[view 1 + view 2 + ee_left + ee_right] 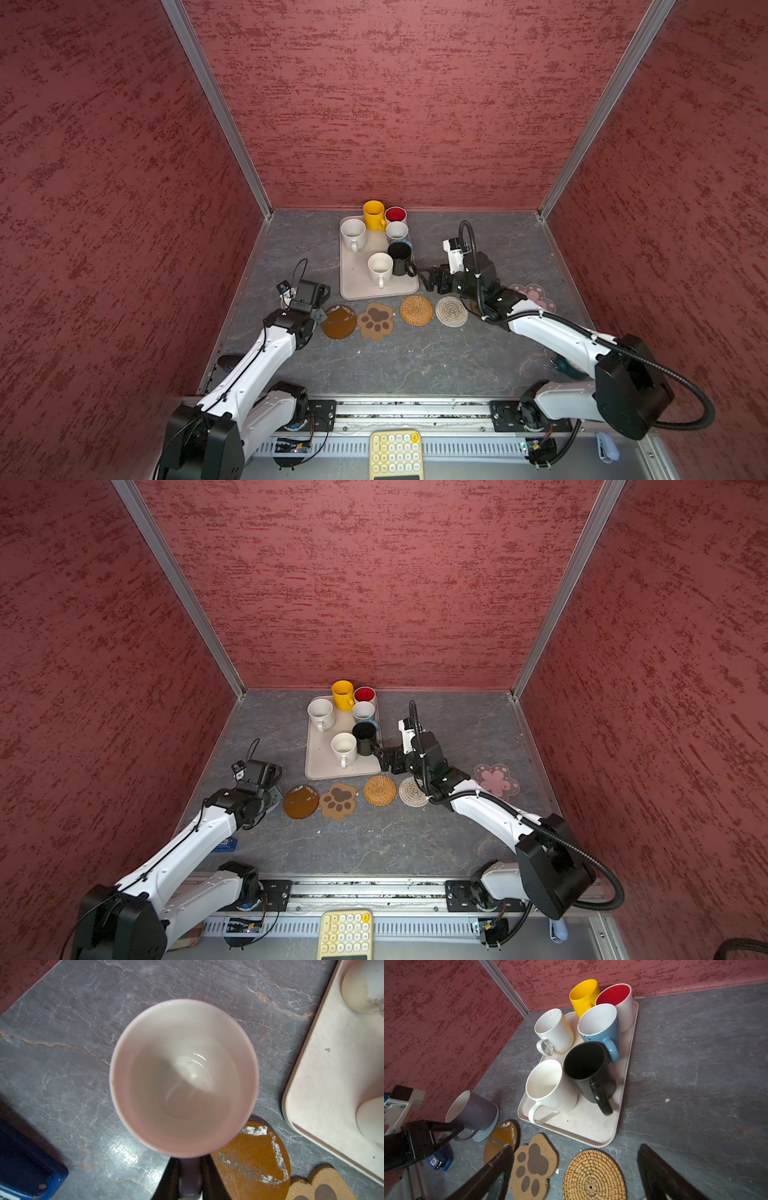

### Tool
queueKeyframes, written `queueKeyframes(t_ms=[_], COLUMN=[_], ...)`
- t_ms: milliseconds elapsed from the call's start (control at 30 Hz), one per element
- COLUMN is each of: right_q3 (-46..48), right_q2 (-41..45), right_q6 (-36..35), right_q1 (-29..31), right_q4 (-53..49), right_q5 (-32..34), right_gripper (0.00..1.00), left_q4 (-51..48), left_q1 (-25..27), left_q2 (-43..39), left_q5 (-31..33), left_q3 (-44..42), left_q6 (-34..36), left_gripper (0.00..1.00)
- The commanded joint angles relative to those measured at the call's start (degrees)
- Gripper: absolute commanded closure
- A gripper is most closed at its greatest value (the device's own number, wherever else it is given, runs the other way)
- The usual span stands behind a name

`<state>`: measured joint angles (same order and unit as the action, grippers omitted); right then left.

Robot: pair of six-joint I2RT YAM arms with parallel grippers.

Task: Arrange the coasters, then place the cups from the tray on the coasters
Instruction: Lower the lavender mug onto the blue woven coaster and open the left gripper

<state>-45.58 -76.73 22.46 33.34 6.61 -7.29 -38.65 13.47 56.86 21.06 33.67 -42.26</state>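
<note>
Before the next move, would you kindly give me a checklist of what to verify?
1. Grey mug upright on the grey woven coaster: ok.
2. Left end effector clear of that mug's handle: not ok, it straddles the handle.
3. Right end effector open: ok.
4. Black mug on the tray, handle turned toward the right end effector: ok.
5. Rattan coaster bare, ready for a mug: ok.

Soft light falls from overhead, shadows faint. Glare glints inside the pale mug [184, 1078], its rim blurred; wrist views bow at edges.
</note>
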Motion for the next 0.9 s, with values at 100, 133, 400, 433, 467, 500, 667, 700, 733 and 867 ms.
queueKeyframes(t_ms=[100,133,400,433,467,500,667,700,733,867], right_q3=[-0.5,-0.5,-0.7,-0.7,-0.8,-0.9,-1.4,-1.6,-1.9,-2.2], right_q2=[-0.1,0.0,1.0,1.1,1.3,1.4,2.3,2.4,2.5,3.7], right_q6=[-0.6,-0.6,-0.8,-0.9,-1.0,-0.9,-0.8,-0.7,-0.7,-0.8], right_q1=[0.3,0.3,0.3,0.3,0.3,0.3,0.3,0.2,0.2,0.1], right_q4=[1.0,1.0,0.0,-0.2,-0.4,-0.6,-1.5,-1.9,-2.3,-4.1], right_q5=[0.9,0.9,1.2,1.3,1.4,1.5,1.5,1.5,1.5,2.7], right_gripper=[0.07,0.07,0.06,0.06,0.06,0.06,0.05,0.05,0.04,0.03], left_q4=[0.6,0.4,-1.5,-1.4,-2.2,-2.9,-5.9,-6.1,-6.4,-7.3], left_q1=[-0.4,-0.4,-0.4,-0.2,0.2,0.8,3.5,4.3,5.2,10.7], left_q2=[-2.3,-2.4,-4.9,-5.4,-5.8,-6.0,-6.2,-5.9,-5.3,-2.0], left_q5=[0.7,0.7,-1.4,-2.7,-2.8,-2.7,-5.0,-5.9,-6.6,-6.2], left_q3=[-0.4,-0.3,2.9,3.7,4.8,5.8,11.1,12.2,13.2,17.2], left_q6=[0.2,0.2,3.4,5.9,7.4,8.5,12.9,13.4,13.6,14.5], left_gripper=[0.53,0.51,0.24,0.19,0.11,0.07,0.01,0.01,0.01,0.01])
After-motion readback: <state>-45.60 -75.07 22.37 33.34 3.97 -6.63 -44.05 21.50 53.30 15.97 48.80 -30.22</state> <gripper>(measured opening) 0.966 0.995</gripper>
